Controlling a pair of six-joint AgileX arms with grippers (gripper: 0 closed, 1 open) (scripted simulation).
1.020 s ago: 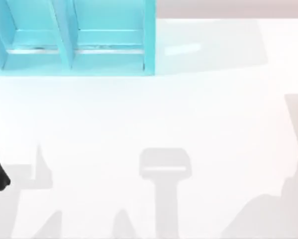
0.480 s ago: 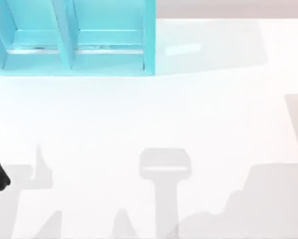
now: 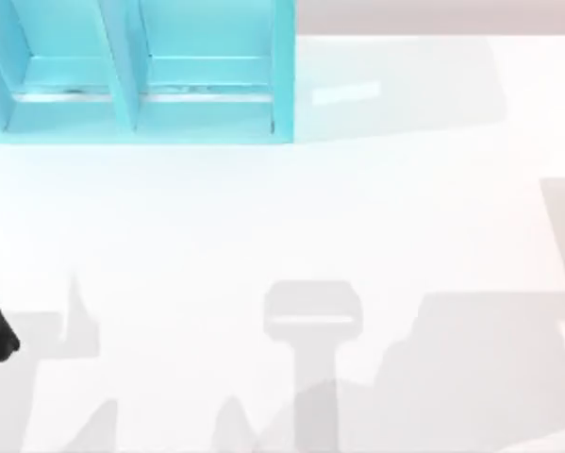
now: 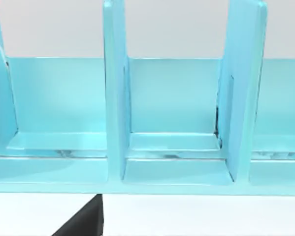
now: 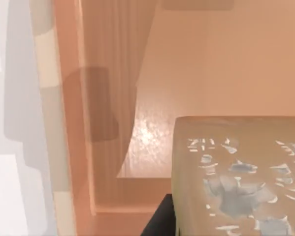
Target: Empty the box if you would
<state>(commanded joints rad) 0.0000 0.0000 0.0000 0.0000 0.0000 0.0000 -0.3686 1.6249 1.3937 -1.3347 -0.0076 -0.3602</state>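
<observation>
I am hovering my right arm's camera close over a pale patterned block (image 5: 241,172) sitting inside the peach box (image 5: 73,123), lining up a pick; I cannot tell its fingers' state. Farther off, the blue rack (image 3: 141,75) is standing waiting.

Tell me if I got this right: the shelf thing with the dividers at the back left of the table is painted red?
Not quite. The divided shelf does stand at the table's back left, but it is light blue, not red. The top view shows this, and the left wrist view shows the same blue dividers up close.
</observation>
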